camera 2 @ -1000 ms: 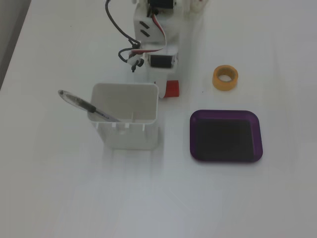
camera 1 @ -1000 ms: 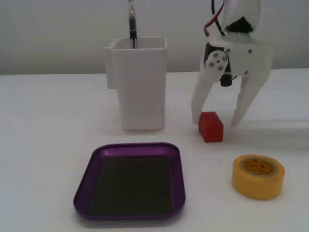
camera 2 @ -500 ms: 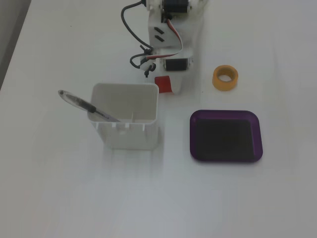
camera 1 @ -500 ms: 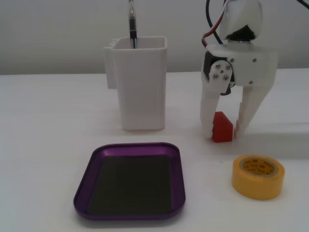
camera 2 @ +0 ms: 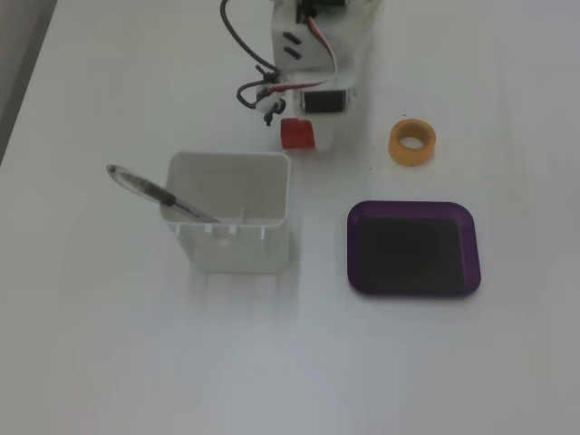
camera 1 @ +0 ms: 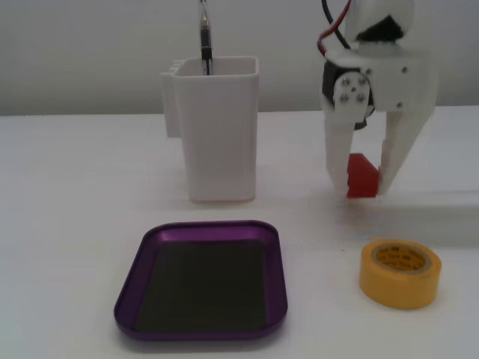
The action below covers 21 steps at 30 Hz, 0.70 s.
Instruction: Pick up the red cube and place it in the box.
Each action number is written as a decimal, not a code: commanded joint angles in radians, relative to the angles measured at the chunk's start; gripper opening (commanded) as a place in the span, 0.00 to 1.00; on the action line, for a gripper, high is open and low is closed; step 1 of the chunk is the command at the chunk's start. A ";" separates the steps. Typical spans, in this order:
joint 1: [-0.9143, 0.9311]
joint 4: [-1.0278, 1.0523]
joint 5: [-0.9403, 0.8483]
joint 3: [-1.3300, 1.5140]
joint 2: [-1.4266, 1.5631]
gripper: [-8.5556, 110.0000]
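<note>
In a fixed view, low and level with the table, the white gripper [camera 1: 364, 188] comes down from the upper right of the frame with its two fingers pointing at the tabletop. The red cube [camera 1: 364, 176] sits between them at right of centre, its base about level with the fingertips, so it appears to be on the table or barely off it. The fingers look closed against its sides, grasping it, though actual contact on the left finger is hard to confirm. The purple box [camera 1: 129, 298] lies empty at lower centre-left, well apart from the cube. A tall white container [camera 1: 221, 134] holding a pen [camera 1: 205, 37] stands behind the box at upper centre, and a roll of yellow tape [camera 1: 400, 273] rests at lower right, near the gripper.

In another fixed view, looking down, the arm enters from the top centre. The red cube [camera 2: 298, 133] shows just below the gripper [camera 2: 302, 138] body, whose fingers are hidden here. The purple box [camera 2: 411, 209] is at right of centre, nothing inside. The yellow tape [camera 2: 412, 142] lies to the right of the cube, above the box in the frame; the white container [camera 2: 232, 245] and pen [camera 2: 159, 194] sit at left of centre.

By my reading, the grasp is made or nearly made; lifting, carrying across and releasing into the box all remain.
</note>
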 commanded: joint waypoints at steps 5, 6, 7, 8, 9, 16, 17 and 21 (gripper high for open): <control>-0.160 0.112 0.012 -0.052 0.275 0.07; -0.186 0.107 0.021 -0.051 0.301 0.07; -0.209 0.101 0.055 -0.049 0.319 0.07; -0.233 0.101 0.106 -0.057 0.337 0.07; -0.255 0.104 0.166 -0.058 0.351 0.07; -0.383 0.044 0.400 -0.061 0.261 0.07; -0.391 0.035 0.414 -0.061 0.238 0.07; -0.390 0.037 0.469 -0.164 0.133 0.07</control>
